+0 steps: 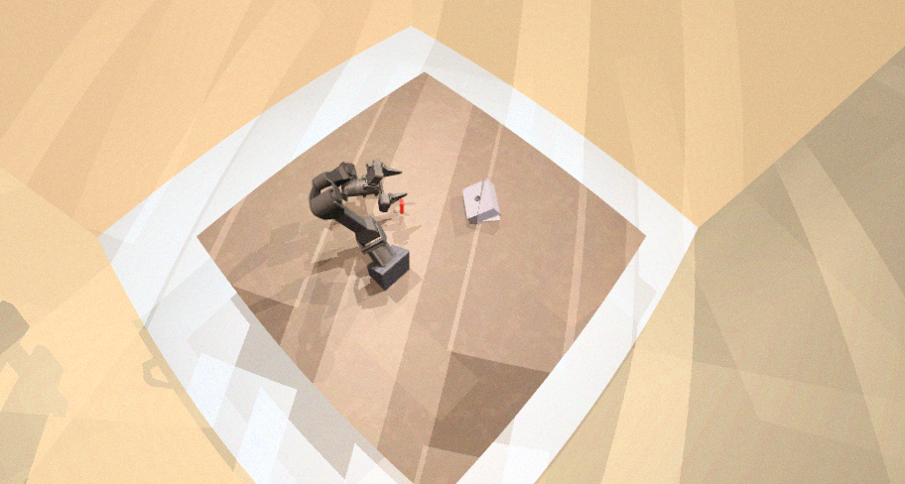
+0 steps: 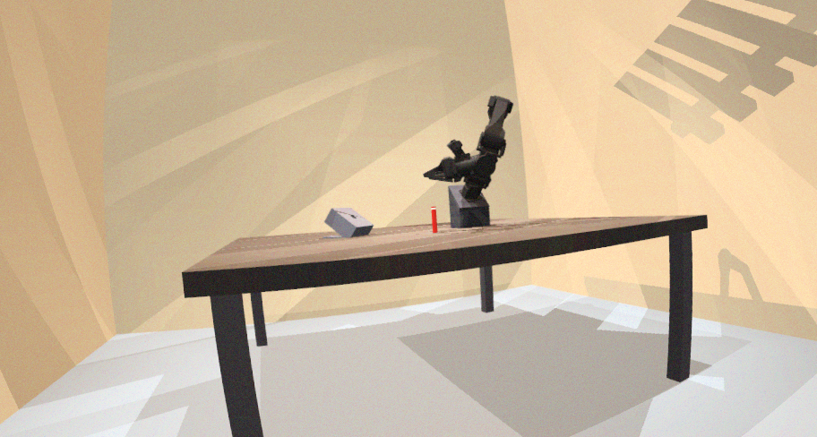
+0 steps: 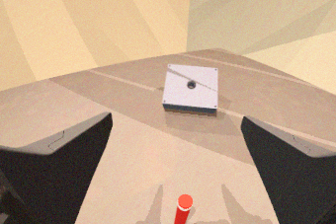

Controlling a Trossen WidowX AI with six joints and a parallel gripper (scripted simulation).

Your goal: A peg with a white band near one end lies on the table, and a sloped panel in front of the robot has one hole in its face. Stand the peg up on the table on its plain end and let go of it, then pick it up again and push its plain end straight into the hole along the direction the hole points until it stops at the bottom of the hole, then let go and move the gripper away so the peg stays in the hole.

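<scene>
The red peg (image 1: 401, 206) (image 2: 434, 220) (image 3: 182, 214) stands upright by itself on the table (image 1: 519, 291) (image 2: 274, 252), with its white band near the top and its plain end down. My gripper (image 1: 403, 183) (image 2: 425, 175) (image 3: 177, 120) is wide open and empty. It is above the height of the peg's top, and the peg shows low between the two fingers in the wrist view, whose bottom edge cuts off the peg's lower part. The pale sloped panel (image 1: 471, 209) (image 2: 340, 220) (image 3: 177, 95) has one dark hole (image 1: 476, 198) (image 2: 353, 216) (image 3: 191, 85) in its face, with nothing in it.
The arm's dark base block (image 1: 389, 269) (image 2: 469, 212) stands on the table behind the peg in the exterior view. The panel stands apart from the peg, farther out in the wrist view. Shadows of the arm and fingers fall on the table.
</scene>
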